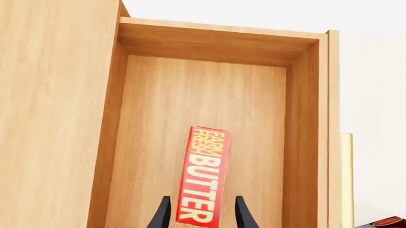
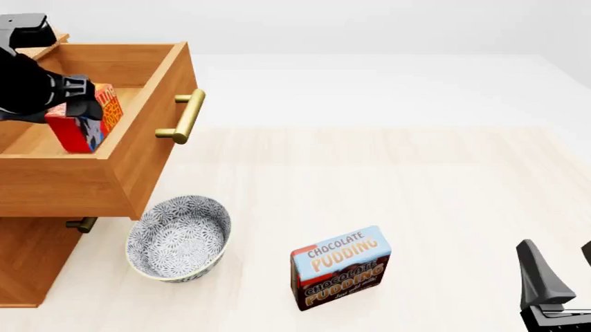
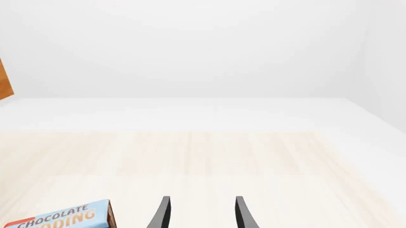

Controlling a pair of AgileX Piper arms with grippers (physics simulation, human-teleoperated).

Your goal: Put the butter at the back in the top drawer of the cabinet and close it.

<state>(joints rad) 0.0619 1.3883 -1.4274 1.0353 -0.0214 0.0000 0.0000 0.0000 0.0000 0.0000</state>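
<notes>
The butter [image 1: 203, 176] is seen inside the pulled-out top drawer [image 2: 138, 149] of the cabinet [image 2: 28, 259], standing on the drawer floor between the fingers of the left gripper [image 1: 203, 216]; the fingers are set on either side of the box with a thin gap on each side, so a pinch seems unlikely, though contact cannot be judged with certainty. The right gripper [image 3: 203, 213] is held spread over the bare table [image 3: 254, 156], with the pudding box [image 2: 341, 267] off to its left and a patterned bowl [image 2: 179, 237] further left, below the drawer front.
</notes>
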